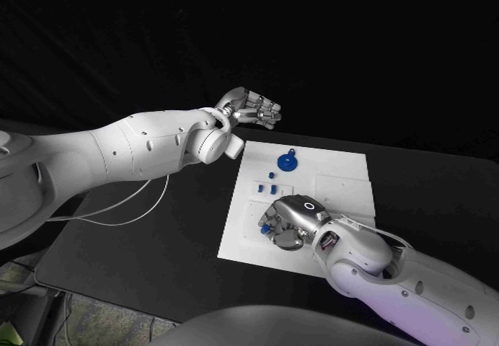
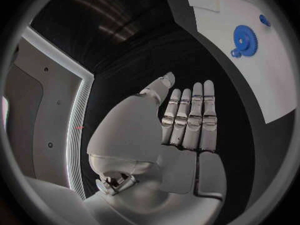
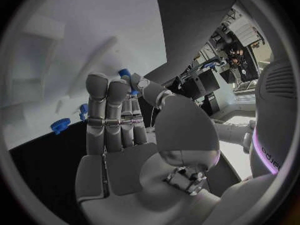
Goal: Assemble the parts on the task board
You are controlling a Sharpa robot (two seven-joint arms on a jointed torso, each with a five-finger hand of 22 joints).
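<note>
The white task board (image 1: 338, 169) lies in the middle of the black table. A blue gear (image 1: 288, 162) (image 2: 245, 39) lies on its far left part, and small blue pegs (image 1: 267, 189) stand just nearer. My right hand (image 1: 291, 223) rests low over the board's near left part, thumb and fingers pinching a small blue part (image 1: 266, 228) (image 3: 126, 75) at the fingertips. My left hand (image 1: 251, 109) (image 2: 187, 120) hangs above the table beyond the board's far left corner, its fingers straight and side by side, holding nothing.
A raised white rectangle (image 1: 341, 189) sits on the board's right half. White cables (image 1: 125, 205) trail over the table's left side under my left arm. Black tabletop (image 1: 146, 252) surrounds the board.
</note>
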